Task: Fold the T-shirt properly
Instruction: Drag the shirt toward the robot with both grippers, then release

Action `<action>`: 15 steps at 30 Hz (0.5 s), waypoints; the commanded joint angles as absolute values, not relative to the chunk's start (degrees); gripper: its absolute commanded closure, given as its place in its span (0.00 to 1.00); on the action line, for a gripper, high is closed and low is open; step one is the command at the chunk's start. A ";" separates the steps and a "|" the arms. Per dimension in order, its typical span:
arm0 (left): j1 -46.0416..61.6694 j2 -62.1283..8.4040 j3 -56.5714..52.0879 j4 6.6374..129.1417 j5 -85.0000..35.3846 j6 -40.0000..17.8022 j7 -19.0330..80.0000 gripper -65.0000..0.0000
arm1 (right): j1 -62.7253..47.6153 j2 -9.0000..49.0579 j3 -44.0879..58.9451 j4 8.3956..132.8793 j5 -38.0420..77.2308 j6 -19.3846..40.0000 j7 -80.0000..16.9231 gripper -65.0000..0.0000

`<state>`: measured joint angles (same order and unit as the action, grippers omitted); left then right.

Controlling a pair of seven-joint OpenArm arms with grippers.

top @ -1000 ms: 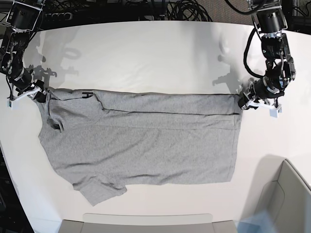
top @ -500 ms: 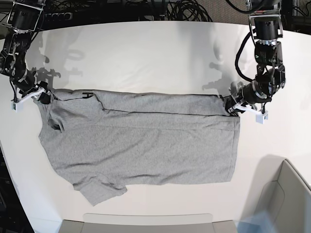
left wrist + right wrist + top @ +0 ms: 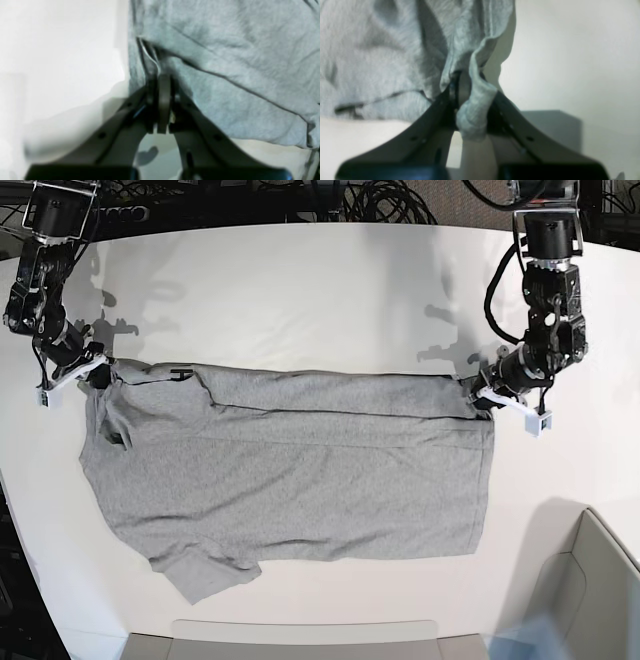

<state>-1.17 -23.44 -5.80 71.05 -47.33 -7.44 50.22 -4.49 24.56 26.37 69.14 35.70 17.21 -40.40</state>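
both claws (image 3: 478, 400) inward — onto t-shirt (image 3: 300, 470)

The T-shirt (image 3: 300, 470) is plain heather grey; the bench (image 3: 300, 300) is white; the fingers (image 3: 163, 100) are dark grey.

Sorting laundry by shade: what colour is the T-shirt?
Heather grey T-shirt, clearest in the base view.

- This is a robotics lab or test bench, not a home.
- A wide white table (image 3: 300, 290) serves as the work surface, bare and evenly lit.
- Two black robot arms, one (image 3: 545, 270) on the base view's right and another (image 3: 40, 270) on its left, are mounted at the far corners.
- Bundles of black cables (image 3: 370, 200) lie heaped behind the far edge.
- A grey bin (image 3: 590, 600) sits at the near corner.
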 commanded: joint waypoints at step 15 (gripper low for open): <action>13.32 -27.47 -18.77 76.53 -43.56 -5.23 53.85 1.00 | -17.54 23.69 23.25 84.44 34.51 17.19 -43.47 1.00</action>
